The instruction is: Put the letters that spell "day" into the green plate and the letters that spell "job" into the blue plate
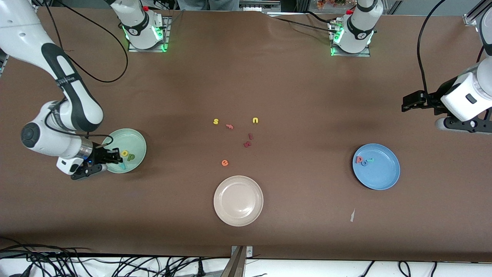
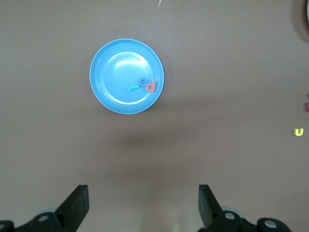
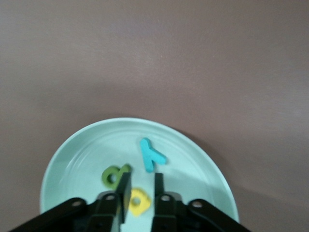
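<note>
1. Here we see the right gripper [image 3: 141,186] low over the green plate [image 1: 136,140] at the right arm's end of the table, its fingers [image 3: 124,189] a narrow gap apart and holding nothing.
2. Inside that plate lie the yellow a [image 3: 137,202], the dark green d [image 3: 114,176] and the light teal y [image 3: 151,155]; the a sits right below the fingertips, possibly touching them.
3. We find the left gripper [image 2: 143,205] waiting high above the left arm's end of the table, its jaws spread wide and empty.
4. The blue plate [image 1: 384,179] holds the pinkish-red b [image 1: 359,159], the blue o [image 1: 364,163] and the teal j [image 1: 369,159], close together near its rim.
5. Mid-table we see a yellow s [image 1: 216,121], a yellow u [image 1: 255,120], an orange e [image 1: 225,163] and dark red letters [image 1: 248,143], with a beige plate [image 1: 238,184] nearer the front camera.
</note>
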`<move>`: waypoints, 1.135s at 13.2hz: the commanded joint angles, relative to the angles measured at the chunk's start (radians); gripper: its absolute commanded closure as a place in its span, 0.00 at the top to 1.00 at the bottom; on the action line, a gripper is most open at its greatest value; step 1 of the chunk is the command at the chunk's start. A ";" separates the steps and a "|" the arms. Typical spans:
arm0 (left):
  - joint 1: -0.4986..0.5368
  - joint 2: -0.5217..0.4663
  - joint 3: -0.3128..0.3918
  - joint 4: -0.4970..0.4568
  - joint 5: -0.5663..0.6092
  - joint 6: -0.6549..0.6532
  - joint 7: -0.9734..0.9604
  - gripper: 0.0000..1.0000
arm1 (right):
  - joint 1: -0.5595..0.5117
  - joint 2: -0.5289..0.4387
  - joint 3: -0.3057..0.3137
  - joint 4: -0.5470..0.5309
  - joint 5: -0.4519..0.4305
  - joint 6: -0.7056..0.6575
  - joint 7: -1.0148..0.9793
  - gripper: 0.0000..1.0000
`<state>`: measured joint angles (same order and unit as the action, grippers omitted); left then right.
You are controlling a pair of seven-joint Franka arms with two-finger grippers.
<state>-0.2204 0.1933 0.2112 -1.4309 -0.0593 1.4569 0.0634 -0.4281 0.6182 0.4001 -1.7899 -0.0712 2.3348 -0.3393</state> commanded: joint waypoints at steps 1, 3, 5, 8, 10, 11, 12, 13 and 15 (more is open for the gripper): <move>0.001 0.000 0.005 0.004 -0.014 0.007 0.019 1.00 | -0.015 -0.063 0.013 -0.016 0.024 -0.060 -0.018 0.61; 0.001 0.000 0.005 0.004 -0.014 0.007 0.019 1.00 | -0.014 -0.063 0.013 -0.016 0.024 -0.060 -0.017 0.61; 0.001 0.000 0.005 0.004 -0.016 0.007 0.018 1.00 | -0.012 -0.083 0.014 -0.019 0.022 -0.061 -0.015 0.61; 0.001 0.000 0.005 0.004 -0.016 0.007 0.018 1.00 | -0.005 -0.165 0.025 -0.026 0.022 -0.124 0.029 0.61; 0.001 0.000 0.005 0.004 -0.016 0.007 0.018 1.00 | -0.003 -0.216 0.048 -0.016 0.019 -0.214 0.104 0.61; 0.001 0.000 0.005 0.004 -0.016 0.007 0.019 1.00 | -0.003 -0.242 0.061 -0.005 0.017 -0.248 0.127 0.63; 0.001 0.000 0.005 0.004 -0.016 0.007 0.018 1.00 | -0.003 -0.261 0.063 0.001 0.016 -0.273 0.158 0.66; 0.001 0.000 0.005 0.004 -0.016 0.007 0.018 1.00 | -0.001 -0.288 0.068 0.007 0.016 -0.299 0.170 0.67; 0.001 0.000 0.005 0.004 -0.017 0.007 0.019 1.00 | -0.001 -0.311 0.088 0.050 0.019 -0.366 0.178 0.67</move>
<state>-0.2204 0.1934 0.2112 -1.4309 -0.0593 1.4573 0.0634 -0.4248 0.3367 0.4743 -1.7724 -0.0684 2.0356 -0.1812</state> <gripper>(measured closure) 0.000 0.330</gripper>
